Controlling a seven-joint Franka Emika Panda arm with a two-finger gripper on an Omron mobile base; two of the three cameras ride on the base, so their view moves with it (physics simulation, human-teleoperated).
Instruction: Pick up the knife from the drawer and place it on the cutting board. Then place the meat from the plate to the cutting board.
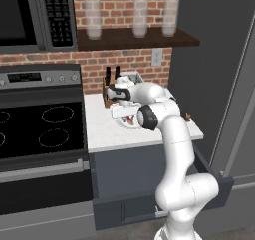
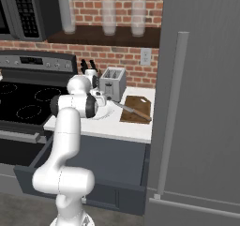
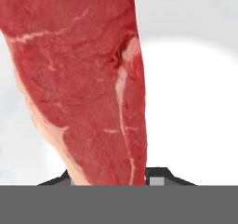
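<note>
Left base view: 1 drawer [image 1: 209,177] stands pulled open below the white surface [image 1: 102,132]; its inside looks empty. 1 plate [image 1: 130,123] lies on the surface, mostly behind the arm, with a bit of red meat [image 1: 129,119] on it. 3 glasses [image 1: 92,19] stand on the shelf.

Right base view: 1 knife [image 2: 133,111] lies on 1 cutting board [image 2: 137,109], beside 1 toaster [image 2: 112,81].

Hand view: the meat [image 3: 88,83] lies on the plate [image 3: 190,111], running down between the 2 fingertips [image 3: 155,177] of the pincer [image 3: 109,179], which stand close on either side of it; whether they grip it I cannot tell.
</note>
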